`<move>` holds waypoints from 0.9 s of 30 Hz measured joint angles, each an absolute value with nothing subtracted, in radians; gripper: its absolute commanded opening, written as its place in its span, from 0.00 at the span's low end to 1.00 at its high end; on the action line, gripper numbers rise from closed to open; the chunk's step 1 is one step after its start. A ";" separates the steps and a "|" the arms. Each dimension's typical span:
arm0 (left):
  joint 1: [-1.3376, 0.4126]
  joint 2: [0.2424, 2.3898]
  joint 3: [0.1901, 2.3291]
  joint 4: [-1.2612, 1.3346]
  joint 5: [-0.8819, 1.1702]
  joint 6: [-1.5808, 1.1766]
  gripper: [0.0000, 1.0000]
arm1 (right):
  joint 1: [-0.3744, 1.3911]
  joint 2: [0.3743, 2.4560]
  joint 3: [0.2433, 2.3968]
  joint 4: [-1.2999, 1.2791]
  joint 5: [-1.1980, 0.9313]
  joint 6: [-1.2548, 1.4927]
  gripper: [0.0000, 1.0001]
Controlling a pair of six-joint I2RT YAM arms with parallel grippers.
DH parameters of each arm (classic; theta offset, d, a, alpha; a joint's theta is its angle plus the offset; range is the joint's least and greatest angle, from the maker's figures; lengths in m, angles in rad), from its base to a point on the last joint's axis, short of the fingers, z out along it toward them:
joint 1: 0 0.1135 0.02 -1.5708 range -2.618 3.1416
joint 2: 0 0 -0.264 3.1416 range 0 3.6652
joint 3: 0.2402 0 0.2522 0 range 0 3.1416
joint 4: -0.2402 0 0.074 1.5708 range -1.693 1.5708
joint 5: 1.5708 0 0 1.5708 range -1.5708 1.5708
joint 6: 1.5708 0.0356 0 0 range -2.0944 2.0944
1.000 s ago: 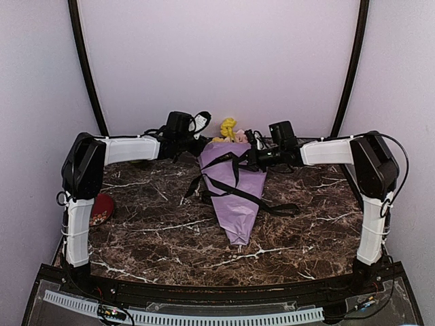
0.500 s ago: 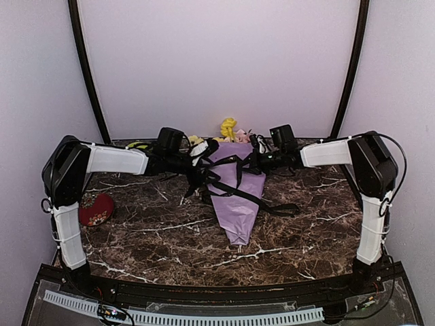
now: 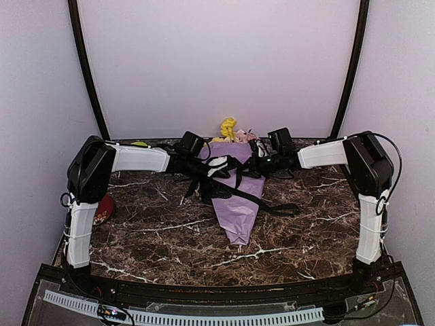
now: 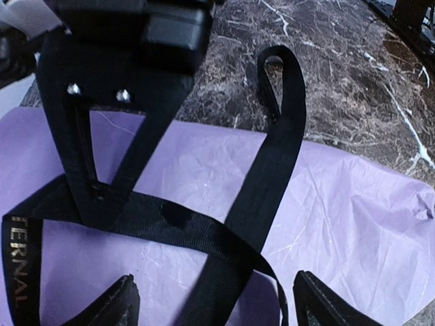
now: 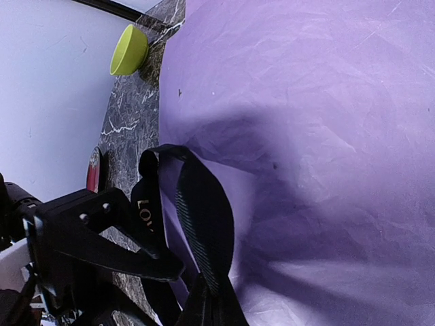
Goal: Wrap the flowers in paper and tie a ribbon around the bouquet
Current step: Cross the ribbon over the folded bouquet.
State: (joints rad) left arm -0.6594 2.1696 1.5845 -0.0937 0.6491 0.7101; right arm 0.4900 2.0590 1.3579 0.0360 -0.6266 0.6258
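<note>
The left gripper (image 4: 214, 305) had its jaws wide apart astride the ribbon (image 4: 262, 183), gripping nothing. The right gripper (image 3: 253, 161) was closed, apparently pinching that ribbon. The bouquet (image 3: 238, 197) lay mid-table (image 3: 149, 224), with its long axis front-to-back, flowers (image 3: 229, 128) rearward.

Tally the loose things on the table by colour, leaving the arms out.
Lilac-purple paper: 1
Black ribbon: 1
Yellow and pink flowers, one bunch: 1
Yellow-green bowl: 1
Partly hidden red object: 1
Total: 5
</note>
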 measured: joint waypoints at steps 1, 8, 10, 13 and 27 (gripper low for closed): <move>-0.659 2.183 1.592 -0.110 0.641 0.727 0.79 | 0.490 2.059 1.358 0.036 -0.626 0.626 0.00; -0.685 2.218 1.594 -0.128 0.539 0.772 0.53 | 0.491 2.059 1.358 0.033 -0.623 0.622 0.00; -0.694 2.224 1.594 -0.122 0.502 0.782 0.43 | 0.492 2.059 1.358 0.028 -0.620 0.619 0.00; -0.702 2.225 1.594 -0.118 0.463 0.791 0.21 | 0.496 2.059 1.358 0.020 -0.610 0.614 0.00; -0.711 2.189 1.527 -0.050 0.364 0.777 0.00 | 0.517 2.090 1.361 -0.009 -0.605 0.593 0.00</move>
